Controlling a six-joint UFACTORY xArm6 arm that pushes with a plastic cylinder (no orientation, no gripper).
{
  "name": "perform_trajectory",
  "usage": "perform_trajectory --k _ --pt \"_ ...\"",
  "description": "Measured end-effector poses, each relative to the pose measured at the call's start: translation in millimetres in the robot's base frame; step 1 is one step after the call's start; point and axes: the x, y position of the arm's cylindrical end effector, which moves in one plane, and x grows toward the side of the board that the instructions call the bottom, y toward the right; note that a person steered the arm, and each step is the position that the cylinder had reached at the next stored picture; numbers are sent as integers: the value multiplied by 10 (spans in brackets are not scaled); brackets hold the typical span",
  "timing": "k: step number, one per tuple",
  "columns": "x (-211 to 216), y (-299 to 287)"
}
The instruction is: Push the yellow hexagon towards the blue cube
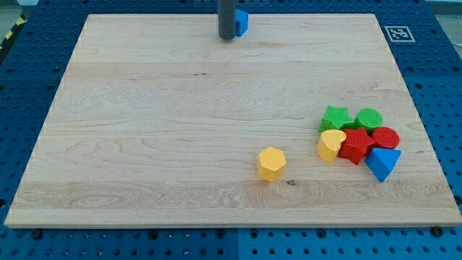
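The yellow hexagon point(271, 163) lies on the wooden board point(144, 130) right of the middle, near the view's bottom. The blue cube point(241, 22) sits at the board's top edge, near the middle. My rod comes down from the view's top and my tip point(227, 37) rests on the board just left of the blue cube, touching or nearly touching it. The rod hides the cube's left part. My tip is far from the yellow hexagon, which lies well below it and a little to the right.
A cluster sits at the right: green star point(335, 118), green cylinder point(369, 118), red cylinder point(385, 137), red star-like block point(355, 146), yellow heart point(330, 144), blue triangle point(382, 162). A marker tag point(398, 33) is at the top right corner.
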Motion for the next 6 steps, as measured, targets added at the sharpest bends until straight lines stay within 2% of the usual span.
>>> perform_trajectory --k 2,3,4,5,6 --pt "1871 -272" --pt "2653 -173" --pt "3172 166" --pt "3045 508" --pt "2773 605"
